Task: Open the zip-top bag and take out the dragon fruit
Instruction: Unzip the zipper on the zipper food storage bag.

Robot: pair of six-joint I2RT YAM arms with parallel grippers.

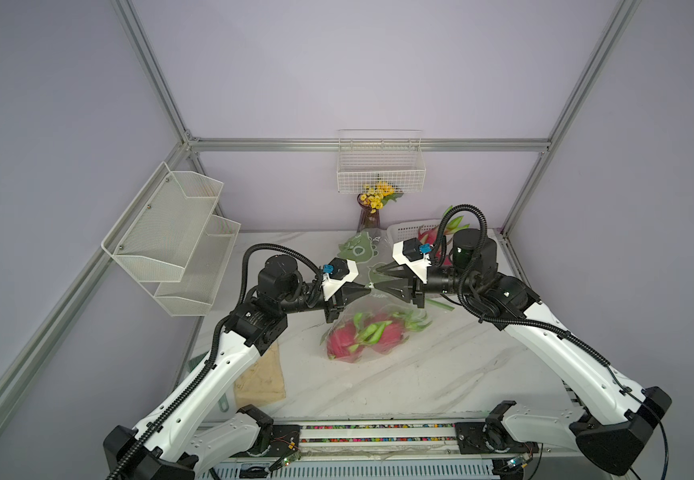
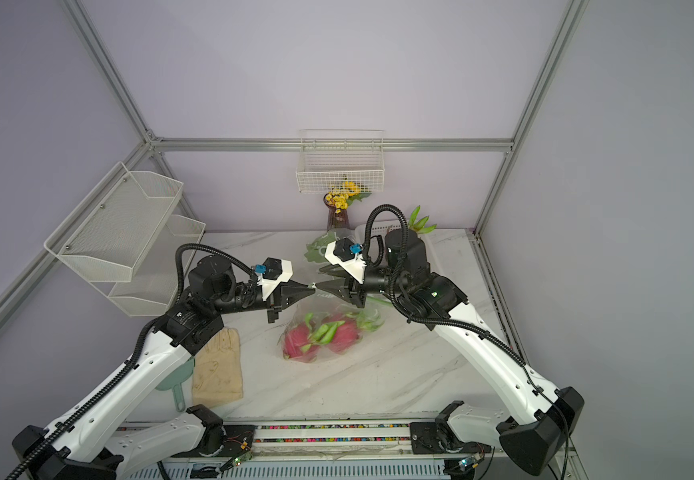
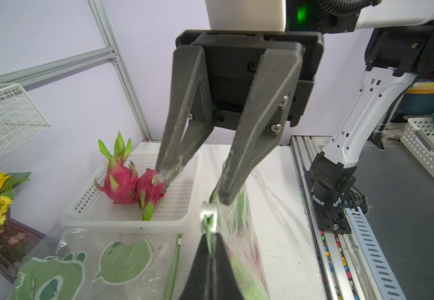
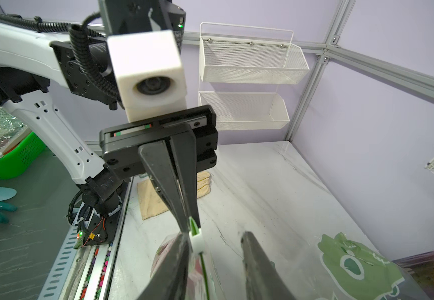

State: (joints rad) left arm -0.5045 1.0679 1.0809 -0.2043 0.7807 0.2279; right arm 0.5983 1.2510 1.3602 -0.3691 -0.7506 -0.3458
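Note:
The clear zip-top bag hangs by its green top strip and holds two magenta dragon fruit resting on the marble table. My left gripper is shut on that strip, just behind the white slider. Facing it, my right gripper is open, and the slider sits beside one of its fingers. Two more dragon fruit lie in a white basket at the back right.
An empty clear bag with a green print lies behind the grippers. A purple vase of yellow flowers stands at the back wall under a wire basket. Mesh shelves hang on the left. A beige glove lies front left.

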